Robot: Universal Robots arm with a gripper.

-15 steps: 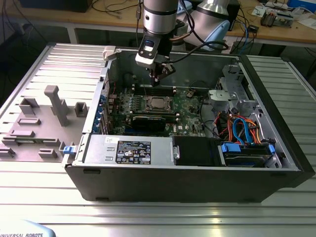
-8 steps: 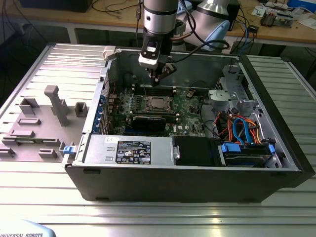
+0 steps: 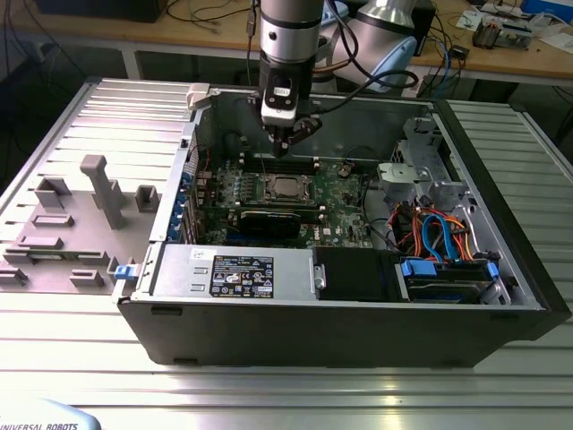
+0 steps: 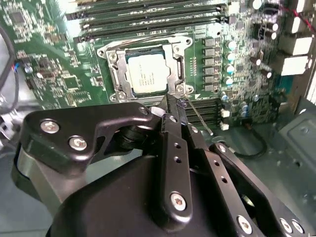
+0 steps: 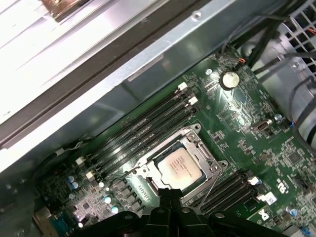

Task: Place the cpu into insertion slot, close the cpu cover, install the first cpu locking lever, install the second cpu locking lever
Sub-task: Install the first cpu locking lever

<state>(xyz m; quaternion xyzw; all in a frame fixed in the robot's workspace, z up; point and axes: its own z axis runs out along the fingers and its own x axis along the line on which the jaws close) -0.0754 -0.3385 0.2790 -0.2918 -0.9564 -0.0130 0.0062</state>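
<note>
The cpu (image 4: 146, 69) lies flat in the insertion slot (image 4: 109, 55), its silver-grey top showing through the window of the cpu cover (image 4: 117, 79), which lies down over it. In the first wrist view the cpu (image 5: 178, 167) sits inside the same silver cover (image 5: 210, 158). A thin metal locking lever (image 4: 200, 118) sticks out along one side of the slot, right at my fingertips. My gripper (image 4: 174, 102) is shut, with nothing seen between the fingers, and hovers just beside the slot's edge. In the exterior view the gripper (image 3: 285, 148) hangs over the cpu (image 3: 285, 186).
The open computer case (image 3: 501, 224) surrounds the motherboard (image 3: 345, 193). Long memory slots (image 5: 143, 131) run on both sides of the socket. A black graphics card (image 3: 269, 221), a power supply (image 3: 233, 269) and blue and orange cables (image 3: 439, 235) lie nearby. A grey fixture (image 3: 103, 188) stands at the exterior view's left.
</note>
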